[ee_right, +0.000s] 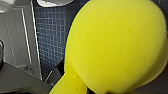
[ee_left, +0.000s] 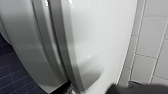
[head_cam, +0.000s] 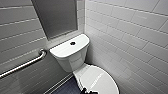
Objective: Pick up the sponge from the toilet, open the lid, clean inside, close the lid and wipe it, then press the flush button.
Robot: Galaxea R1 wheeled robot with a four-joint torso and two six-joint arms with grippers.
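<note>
A bright yellow, thick foam sponge (ee_right: pixel 115 47) loomed nearest, spreading across the right and centre of the right wrist frame with the blue tiled floor (ee_right: pixel 50 32) far beneath it at upper left. Hanging clear of any support, it was judged to be grasped by the right pincer.

In the left wrist frame the smooth white oval plastic lid (ee_left: pixel 100 40) lay shut, its shadowed edge running down the centre above the white seat ring (ee_left: pixel 42 42). A dark tip at lower right, probably the left pincer (ee_left: pixel 140 88), sat just beside that edge; it was fully open.

Opening the lid looked like the step in hand. It would go best by catching the lid's front edge alone, above the seam, leaving the seat ring down, then following an arc about the rear hinge until the lid leaned on the tank, with the sponge kept aside.

Farther off, in the head frame's centre, the white ceramic toilet (head_cam: pixel 72 60) carried its small dark round flush button (head_cam: pixel 72 43) on the tank top, a steel grab bar (head_cam: pixel 25 64) at left.
</note>
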